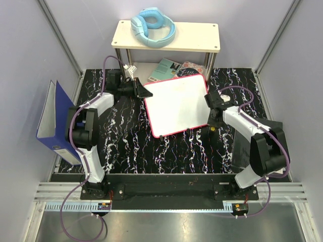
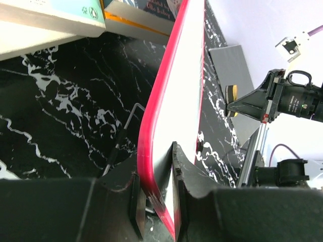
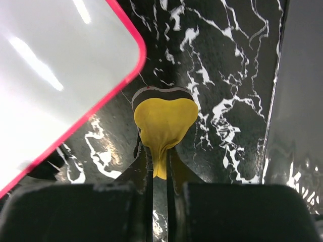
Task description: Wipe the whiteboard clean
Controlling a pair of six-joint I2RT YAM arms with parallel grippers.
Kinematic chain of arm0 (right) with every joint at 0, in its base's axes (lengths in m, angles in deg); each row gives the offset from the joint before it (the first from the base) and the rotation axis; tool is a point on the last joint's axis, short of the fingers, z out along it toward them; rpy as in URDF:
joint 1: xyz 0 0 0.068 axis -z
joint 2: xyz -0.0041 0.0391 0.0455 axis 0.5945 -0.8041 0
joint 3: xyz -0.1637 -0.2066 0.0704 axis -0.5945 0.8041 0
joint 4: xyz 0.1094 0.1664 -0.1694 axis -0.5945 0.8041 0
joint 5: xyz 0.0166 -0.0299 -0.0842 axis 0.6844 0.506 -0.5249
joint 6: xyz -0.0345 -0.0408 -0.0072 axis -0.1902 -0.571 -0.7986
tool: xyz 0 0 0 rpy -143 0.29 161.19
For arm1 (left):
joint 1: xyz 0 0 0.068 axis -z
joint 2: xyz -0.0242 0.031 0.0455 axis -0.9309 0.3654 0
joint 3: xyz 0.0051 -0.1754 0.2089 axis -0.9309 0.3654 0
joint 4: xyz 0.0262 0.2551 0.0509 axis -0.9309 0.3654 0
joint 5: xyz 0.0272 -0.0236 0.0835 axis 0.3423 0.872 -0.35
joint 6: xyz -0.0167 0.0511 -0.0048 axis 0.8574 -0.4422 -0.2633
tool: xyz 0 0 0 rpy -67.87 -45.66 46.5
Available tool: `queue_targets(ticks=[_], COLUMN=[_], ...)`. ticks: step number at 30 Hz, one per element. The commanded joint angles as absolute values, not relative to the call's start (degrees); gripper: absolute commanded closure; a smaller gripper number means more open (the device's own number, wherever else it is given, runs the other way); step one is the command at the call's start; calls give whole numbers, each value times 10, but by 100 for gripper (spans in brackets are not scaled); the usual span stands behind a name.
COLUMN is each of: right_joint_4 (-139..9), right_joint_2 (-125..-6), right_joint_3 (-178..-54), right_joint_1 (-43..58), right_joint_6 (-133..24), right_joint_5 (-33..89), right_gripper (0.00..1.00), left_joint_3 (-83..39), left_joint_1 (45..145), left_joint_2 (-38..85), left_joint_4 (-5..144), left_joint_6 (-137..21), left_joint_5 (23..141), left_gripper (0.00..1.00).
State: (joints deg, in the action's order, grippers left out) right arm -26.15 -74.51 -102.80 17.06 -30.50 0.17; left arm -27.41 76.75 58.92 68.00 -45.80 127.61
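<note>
The whiteboard (image 1: pixel 176 106), white with a red-pink rim, sits in the middle of the black marbled table and shows no writing. My left gripper (image 1: pixel 144 92) is shut on its upper-left corner; in the left wrist view the fingers pinch the rim (image 2: pixel 151 166) of the whiteboard (image 2: pixel 181 91). My right gripper (image 1: pixel 213 126) stands just off the board's lower-right corner, shut on a small yellow eraser (image 3: pixel 164 121) with a dark underside. The right wrist view shows the eraser over the table beside the whiteboard (image 3: pixel 50 75), not on it. The eraser (image 2: pixel 231 93) also shows in the left wrist view.
A cream shelf (image 1: pixel 202 43) on metal legs stands at the back with blue headphones (image 1: pixel 153 26) on it and books (image 1: pixel 171 68) beneath. A blue binder (image 1: pixel 54 121) stands upright at the left. A grey mat (image 1: pixel 243 146) lies at the right.
</note>
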Motion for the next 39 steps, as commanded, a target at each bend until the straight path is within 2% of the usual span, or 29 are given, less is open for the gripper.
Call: queue_targets(ticks=[1, 12, 16, 17, 19, 33, 39], right_joint_4=[-211, -225, -239, -238, -240, -275, -289], right_joint_2=[-760, -769, -755, -745, -736, -700, -680], right_joint_3=[-1030, -1014, -1019, -1021, -1028, -1033, -1013], right_joint_1=[174, 188, 189, 188, 189, 188, 183], right_joint_6=[-280, -286, -296, -300, -303, -327, -327], right_joint_5=[-1, 42, 59, 57, 54, 101, 127], right_gripper=[99, 87, 32, 11, 0, 0, 6], left_joint_3=[-273, -261, -250, -240, -232, -200, -192], left_joint_1=[760, 731, 732, 731, 731, 701, 698], left_joint_2=[569, 540, 530, 527, 517, 463, 453], left_joint_4=[787, 817, 824, 823, 824, 835, 857], left_joint_6=[-622, -685, -703, -703, -703, -681, -682], left_joint_5=[1182, 1119, 1094, 1089, 1083, 1022, 992], left_gripper=[100, 100, 100, 100, 100, 100, 100])
